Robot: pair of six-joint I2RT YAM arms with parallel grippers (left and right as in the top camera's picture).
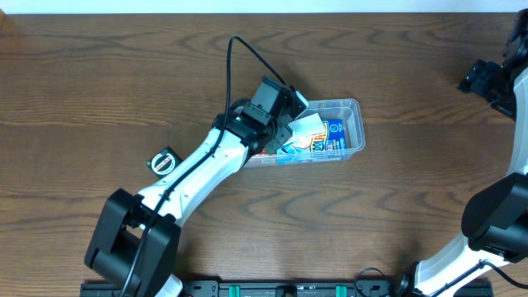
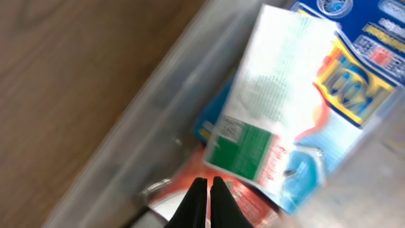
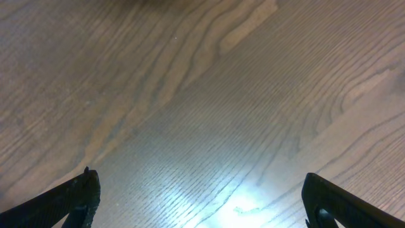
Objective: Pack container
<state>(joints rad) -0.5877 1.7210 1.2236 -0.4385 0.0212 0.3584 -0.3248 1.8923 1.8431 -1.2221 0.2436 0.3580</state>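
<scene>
Container (image 1: 356, 124): centre of frame, on table (image 1: 124, 82), holding blue-and-white packets (image 1: 323, 137). Left hand (image 2: 209, 189): clenched, empty, tips over container's left end. Right hand (image 3: 202, 196): released, upper right. Advice: nudge packets flat, probably clear of the wall

Clear plastic container (image 1: 357, 117), rectangular with rounded corners, upright mid-table (image 1: 99, 82), blue and white packets (image 1: 327, 137) inside

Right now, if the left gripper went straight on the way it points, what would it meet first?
The shut left gripper would probably meet the green-labelled white box in the container; depth unclear.
</scene>
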